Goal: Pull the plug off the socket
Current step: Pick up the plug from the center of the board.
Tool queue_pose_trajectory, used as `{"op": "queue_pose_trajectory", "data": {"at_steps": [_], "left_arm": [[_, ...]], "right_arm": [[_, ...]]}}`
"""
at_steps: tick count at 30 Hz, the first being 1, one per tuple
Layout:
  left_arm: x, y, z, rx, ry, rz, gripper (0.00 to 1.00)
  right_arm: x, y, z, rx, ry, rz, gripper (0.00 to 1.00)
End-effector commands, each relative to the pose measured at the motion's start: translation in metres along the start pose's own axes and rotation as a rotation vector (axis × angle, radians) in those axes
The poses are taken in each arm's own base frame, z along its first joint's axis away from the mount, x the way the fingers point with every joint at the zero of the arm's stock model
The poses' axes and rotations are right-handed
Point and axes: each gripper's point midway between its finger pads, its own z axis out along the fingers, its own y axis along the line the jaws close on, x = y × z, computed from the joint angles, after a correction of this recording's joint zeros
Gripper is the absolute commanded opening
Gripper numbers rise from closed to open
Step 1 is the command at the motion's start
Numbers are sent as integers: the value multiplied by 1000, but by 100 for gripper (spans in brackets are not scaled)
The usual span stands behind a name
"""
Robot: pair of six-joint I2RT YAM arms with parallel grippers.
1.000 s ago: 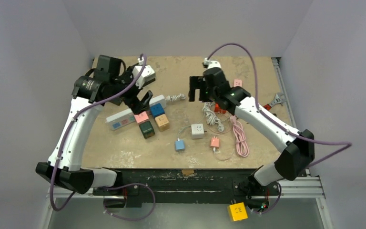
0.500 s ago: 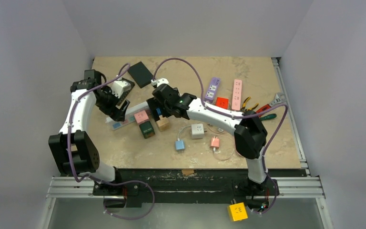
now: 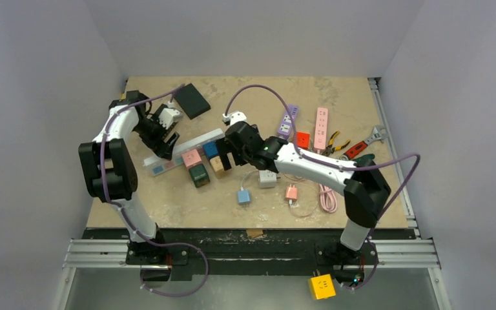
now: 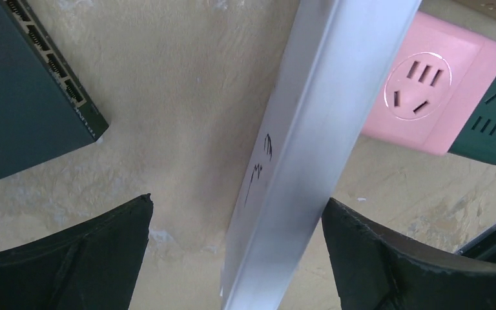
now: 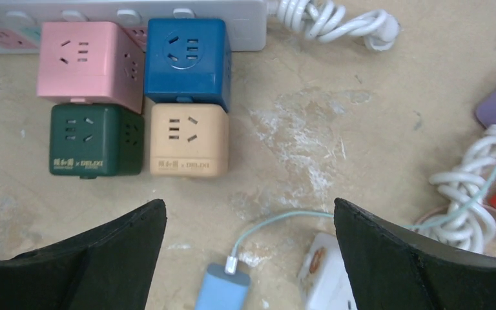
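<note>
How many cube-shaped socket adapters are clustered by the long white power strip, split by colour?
Pink cube socket adapter: 1
Blue cube socket adapter: 1
Dark green cube socket adapter: 1
Beige cube socket adapter: 1
Total: 4

Left arm (image 3: 106, 168): we see it with its elbow farther forward than half a second ago, away from its base; the left gripper (image 4: 237, 200) has crept a little farther along the white power strip (image 4: 310, 129)
Right arm (image 3: 316, 168): elbow swung out to the right; the right gripper (image 5: 248, 205) has slid off the cubes to just beside the tan cube (image 5: 188, 139)
Pink cable (image 3: 327, 197): we see it uncovered again
</note>
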Motion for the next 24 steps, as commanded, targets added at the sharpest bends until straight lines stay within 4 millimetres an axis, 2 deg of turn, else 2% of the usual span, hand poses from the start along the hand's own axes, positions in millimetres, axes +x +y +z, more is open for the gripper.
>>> {"op": "queue_pose_trajectory", "data": {"at_steps": [1, 9, 10, 12, 14, 16, 20, 23, 24], "left_arm": [[-14, -2, -1, 59, -24, 44, 100], [-6, -18, 32, 85, 42, 95, 100], [-4, -21, 37, 85, 55, 103, 96], [-5, -25, 43, 93, 66, 97, 99], [-6, -26, 48, 90, 78, 101, 99], [-5, -26, 50, 78, 93, 112, 91], [-1, -24, 50, 57, 115, 108, 51], [3, -20, 48, 15, 118, 112, 45], [4, -18, 47, -3, 120, 117, 37]], "right_arm": [[-36, -9, -37, -13, -159, 84, 99], [-19, -26, -54, 3, -161, 129, 98], [-15, -28, -54, 8, -157, 132, 98], [-12, -32, -56, 14, -160, 142, 97], [-5, -35, -57, 21, -155, 148, 97], [-2, -38, -59, 22, -154, 155, 97], [5, -40, -60, 26, -149, 163, 95], [8, -40, -58, 27, -143, 162, 94], [8, -40, -57, 25, -141, 163, 93]]}}
